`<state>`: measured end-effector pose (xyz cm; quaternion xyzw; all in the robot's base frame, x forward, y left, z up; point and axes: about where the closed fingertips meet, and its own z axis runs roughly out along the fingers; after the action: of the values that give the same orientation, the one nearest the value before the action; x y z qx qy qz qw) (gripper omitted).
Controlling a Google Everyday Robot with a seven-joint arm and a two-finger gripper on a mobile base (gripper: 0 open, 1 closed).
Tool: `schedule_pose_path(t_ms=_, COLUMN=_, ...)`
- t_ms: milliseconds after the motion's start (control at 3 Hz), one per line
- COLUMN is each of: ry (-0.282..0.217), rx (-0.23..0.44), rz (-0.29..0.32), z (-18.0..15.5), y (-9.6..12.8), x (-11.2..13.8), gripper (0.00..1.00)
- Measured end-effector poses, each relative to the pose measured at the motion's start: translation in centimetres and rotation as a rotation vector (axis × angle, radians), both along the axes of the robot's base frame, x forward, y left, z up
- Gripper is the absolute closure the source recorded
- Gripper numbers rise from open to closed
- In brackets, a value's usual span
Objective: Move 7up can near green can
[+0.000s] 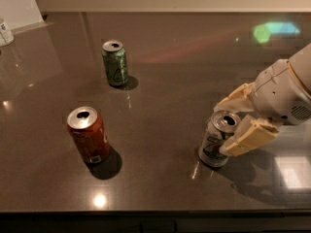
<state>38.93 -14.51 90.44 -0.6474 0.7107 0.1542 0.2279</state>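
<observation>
We see the 7up can [212, 147] standing upright on the dark, glossy table [165, 178] in the lower right of the frame, its silver top facing up with the opening showing. The gripper [222, 128] reaches in from the right edge and sits right at this can. Its two pale fingers [250, 136] are spread apart with the can between them: one lies behind the can's upper rim, and the other crosses in front of its right side. We cannot tell whether either finger presses on the metal, and the can rests on the table rather than being lifted. The arm's rounded white body fills the far right, and its shadow falls on the table below it. The green can [115, 64] stands upright in the upper left part of the frame, well apart from the 7up can, with a wide stretch of bare table between them. A red-orange can [89, 137] stands upright in the lower left, nearer to us than the green can and also well apart from the 7up can. A greenish patch of reflected light [274, 30] lies on the table in the upper right.
</observation>
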Motion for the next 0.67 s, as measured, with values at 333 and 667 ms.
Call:
schedule_pose_path(t_ms=333, ry=0.012, rx=0.006, rz=-0.01, z=0.0, y=0.3, x=0.2, gripper=0.63)
schedule_pose_path(t_ms=667, ry=0.016, rx=-0.001, rz=-0.047, z=1.2, y=1.0, x=1.2, gripper=0.87)
